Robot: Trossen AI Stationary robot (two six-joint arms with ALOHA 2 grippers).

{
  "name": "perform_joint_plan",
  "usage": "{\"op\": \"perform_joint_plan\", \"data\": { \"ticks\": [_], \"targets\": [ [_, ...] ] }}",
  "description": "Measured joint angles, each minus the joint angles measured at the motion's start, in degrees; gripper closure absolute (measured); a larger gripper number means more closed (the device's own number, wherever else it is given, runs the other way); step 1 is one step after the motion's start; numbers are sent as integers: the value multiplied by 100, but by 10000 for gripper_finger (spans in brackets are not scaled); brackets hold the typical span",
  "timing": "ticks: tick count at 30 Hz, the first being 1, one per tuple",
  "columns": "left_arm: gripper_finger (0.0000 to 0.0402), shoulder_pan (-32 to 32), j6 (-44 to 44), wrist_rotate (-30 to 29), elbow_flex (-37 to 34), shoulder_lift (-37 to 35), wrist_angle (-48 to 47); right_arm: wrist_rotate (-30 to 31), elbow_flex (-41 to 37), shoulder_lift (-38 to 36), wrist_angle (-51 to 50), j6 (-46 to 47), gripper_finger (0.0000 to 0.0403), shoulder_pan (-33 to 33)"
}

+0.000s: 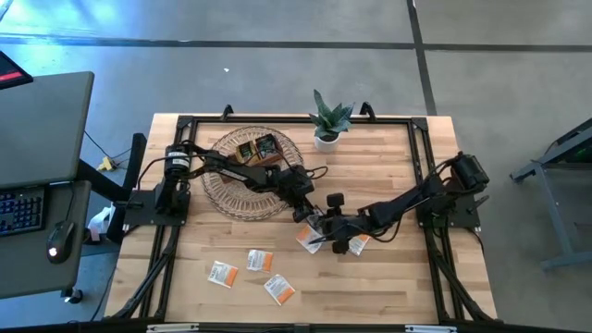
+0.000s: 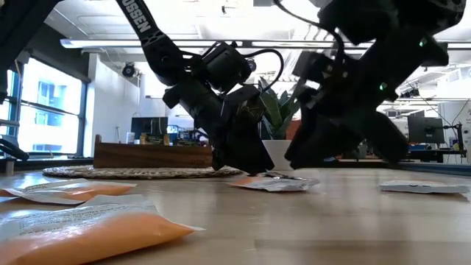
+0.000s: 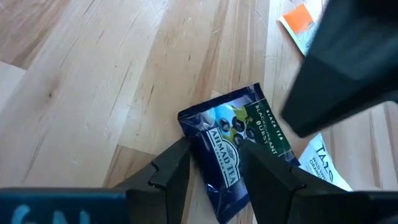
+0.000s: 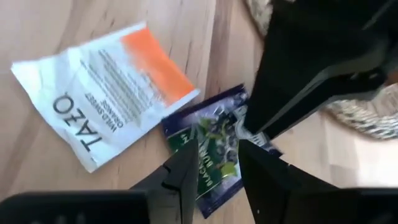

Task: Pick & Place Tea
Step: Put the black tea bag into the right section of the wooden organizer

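Note:
A dark blue tea sachet (image 3: 233, 140) with a green label lies near the table's middle, partly on a white-and-orange sachet (image 4: 106, 106). My left gripper (image 1: 303, 211) reaches it from the tray side, its fingers part open over the sachet. My right gripper (image 1: 335, 242) comes from the right. It stands low over the same sachet (image 4: 214, 140), fingers a little apart; whether they touch it I cannot tell. Three orange-and-white sachets (image 1: 259, 261) lie flat nearer the near edge. My left gripper has its two fingers parted over the dark sachet, near the end closest to the wrist. The fingers slant down from the table's left and far side, along the sachet. Its far end (image 3: 249, 99) stays low by the table.
The brown divided tray (image 1: 254, 151) sits on a round woven mat (image 1: 231, 194) at far left, a small potted plant (image 1: 328, 120) by the far edge. Another sachet (image 1: 359, 242) lies just right of the right gripper. Both grippers crowd the same spot.

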Motion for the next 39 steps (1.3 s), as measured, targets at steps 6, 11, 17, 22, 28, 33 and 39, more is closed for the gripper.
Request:
{"op": "perform_joint_plan", "data": {
  "ticks": [6, 11, 17, 22, 28, 33, 39],
  "targets": [
    [259, 0, -1, -19, 0, 0, 1, -570, 2, -347, -65, 2, 284, 118],
    [259, 0, -2, -31, 0, 0, 6, -602, -4, -184, -493, -3, 284, 237],
    [259, 0, -84, -33, 0, 0, 58, -200, -44, 132, -450, -743, 285, 251],
    [259, 4, -411, 113, 0, 4, 73, -136, -35, 204, -429, -1029, 285, 25],
    [259, -4, -545, 256, 0, 4, 104, -489, -46, 215, -175, -1060, 285, -335],
    [259, -5, -543, 458, -3, 7, 122, -334, -56, 230, -18, -1640, 285, -374],
    [259, -4, -457, 469, -7, 7, 130, -129, -68, 246, 299, -1655, 286, -348]
  ]
}}
